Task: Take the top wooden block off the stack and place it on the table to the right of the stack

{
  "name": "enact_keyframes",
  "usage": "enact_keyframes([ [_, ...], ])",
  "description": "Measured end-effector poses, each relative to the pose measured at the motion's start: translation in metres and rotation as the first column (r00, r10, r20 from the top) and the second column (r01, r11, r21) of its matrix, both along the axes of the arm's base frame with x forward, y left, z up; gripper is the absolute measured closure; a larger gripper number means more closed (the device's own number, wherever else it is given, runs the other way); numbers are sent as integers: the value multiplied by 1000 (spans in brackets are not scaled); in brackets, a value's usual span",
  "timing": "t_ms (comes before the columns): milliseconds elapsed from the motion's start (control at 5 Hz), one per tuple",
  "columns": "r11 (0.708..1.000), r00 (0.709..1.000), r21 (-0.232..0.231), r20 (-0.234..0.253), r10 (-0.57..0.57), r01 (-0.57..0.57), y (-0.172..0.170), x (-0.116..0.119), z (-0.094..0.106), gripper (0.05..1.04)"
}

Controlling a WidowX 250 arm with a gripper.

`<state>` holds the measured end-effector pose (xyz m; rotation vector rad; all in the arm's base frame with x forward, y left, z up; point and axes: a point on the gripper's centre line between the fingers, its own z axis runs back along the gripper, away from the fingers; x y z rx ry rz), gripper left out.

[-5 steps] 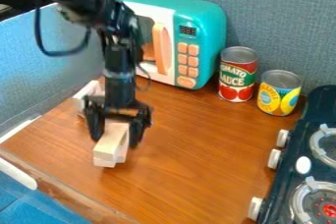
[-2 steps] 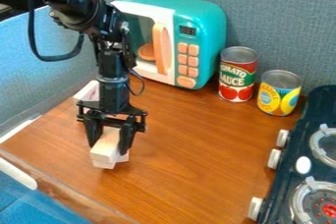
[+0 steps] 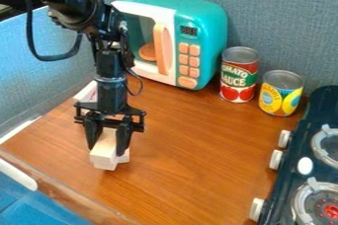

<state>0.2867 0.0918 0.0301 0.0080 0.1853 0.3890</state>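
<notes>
The gripper (image 3: 107, 142) hangs down at the left of the counter, its fingers closed against both sides of a pale wooden block (image 3: 104, 151). That block lies lengthwise, its near end sticking out from between the fingers. Beneath it is a second pale wooden block (image 3: 123, 157), turned at a different angle and showing at the lower right. The two blocks appear to be in contact. Their far ends are hidden behind the gripper.
A teal toy microwave (image 3: 201, 36) stands behind, with a tomato sauce can (image 3: 239, 75) and a yellow-and-blue can (image 3: 280, 93) to its right. The stove (image 3: 307, 169) borders the right side. A white box-like item (image 3: 87, 92) lies behind the arm.
The gripper's fingers have drawn together around the upper block, and the arm has shifted slightly left and toward the camera. The upper block has turned a little on the lower one.
</notes>
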Motion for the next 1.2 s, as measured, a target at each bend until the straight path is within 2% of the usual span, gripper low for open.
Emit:
enact_keyframes([
  [200, 1000, 1000, -4, -4, 6, -6, -1, 2, 3, 489],
  [400, 1000, 998, 8, 55, -1, 0, -5, 9, 22, 489],
  [600, 998, 994, 53, 102, -31, 26, -17, 15, 41, 489],
  [800, 984, 973, 127, 178, -146, 124, -46, 26, 66, 489],
  [1000, 947, 931, 124, 183, -316, 297, -82, 41, 62, 489],
  [1200, 913, 908, 91, 104, -406, 398, -105, 55, 38, 489],
])
